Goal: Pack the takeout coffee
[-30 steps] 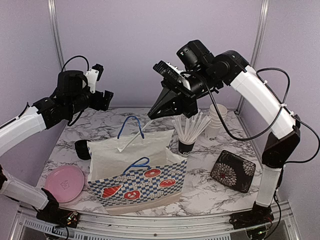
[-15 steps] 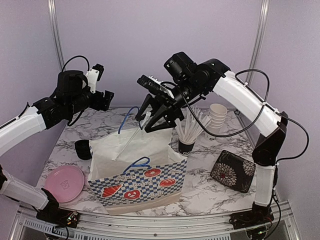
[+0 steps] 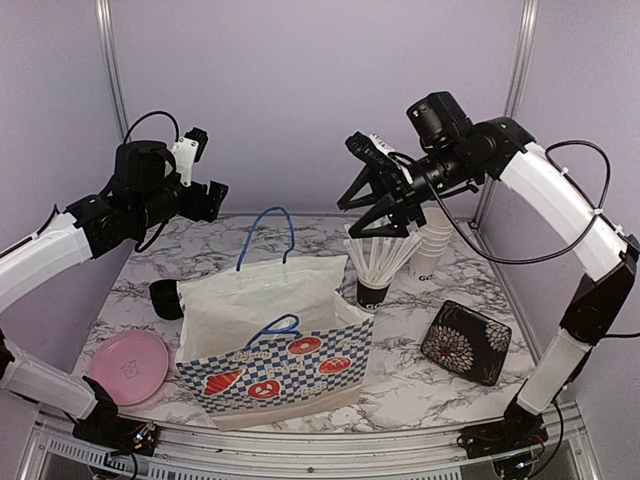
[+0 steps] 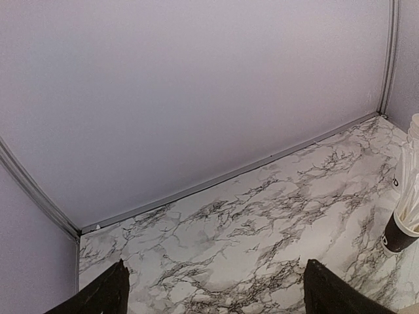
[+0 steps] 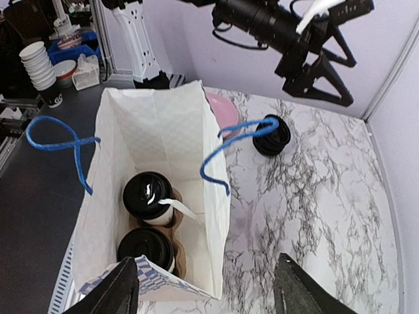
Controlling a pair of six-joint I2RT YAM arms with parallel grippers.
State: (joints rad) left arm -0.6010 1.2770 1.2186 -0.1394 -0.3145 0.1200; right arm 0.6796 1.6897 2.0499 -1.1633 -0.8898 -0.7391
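Two takeout coffee cups, white with black lids (image 5: 148, 194) (image 5: 144, 248), stand in a brown pulp carrier (image 5: 178, 230) at the bottom of the open paper bag (image 5: 157, 118). A white straw (image 5: 178, 209) lies slanted against the upper cup's lid. My right gripper (image 5: 208, 261) hangs open and empty, high above the bag's edge. In the top view the bag (image 3: 275, 345) hides the cups, and the right gripper (image 3: 355, 220) is up and to the bag's right. My left gripper (image 3: 213, 200) is open and empty, raised at the back left, facing bare marble (image 4: 216, 268).
A black cup of white straws (image 3: 375, 285) and a stack of paper cups (image 3: 435, 240) stand right of the bag. A black floral pouch (image 3: 465, 342) lies at the right front. Black rings (image 3: 165, 298) and a pink plate (image 3: 128, 365) are on the left.
The right gripper was shut on a straw over the bag. It opened, the straw dropped into the bag, and the arm drew back up to the right. The left arm stayed still.
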